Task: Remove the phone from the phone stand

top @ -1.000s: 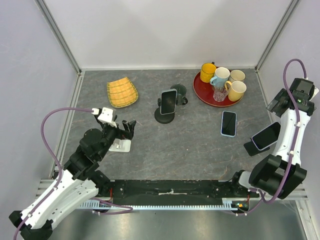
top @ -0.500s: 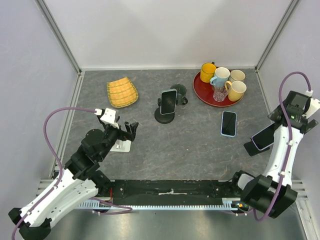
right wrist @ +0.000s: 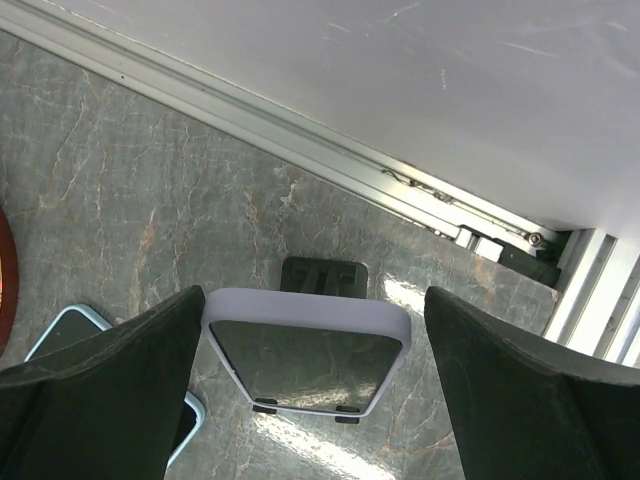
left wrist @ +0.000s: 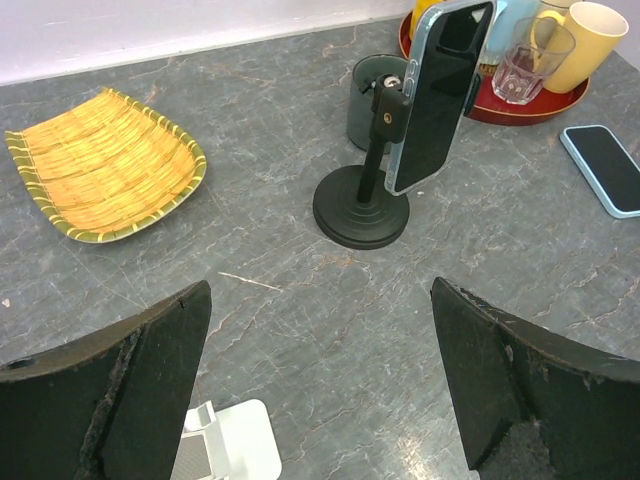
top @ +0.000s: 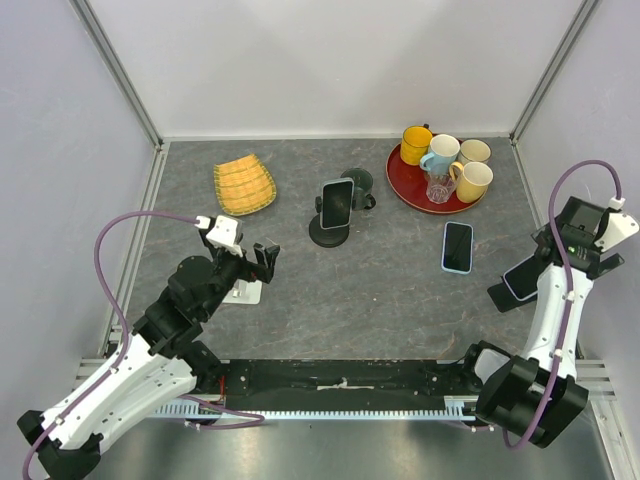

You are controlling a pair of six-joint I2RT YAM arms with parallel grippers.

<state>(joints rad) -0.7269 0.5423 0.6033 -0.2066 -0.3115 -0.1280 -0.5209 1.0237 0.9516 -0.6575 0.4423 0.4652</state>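
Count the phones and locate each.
3: upright phone on the black round-base stand mid-table; light-blue-cased phone lying flat near the red tray; lilac-cased phone propped at the right edge.

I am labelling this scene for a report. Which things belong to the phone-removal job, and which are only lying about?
Belonging: lavender-cased phone, its black stand, right fingers above it; perhaps the second mounted phone, mid-table.
Lying about: blue-cased phone, bamboo tray, red tray of mugs, white stand.
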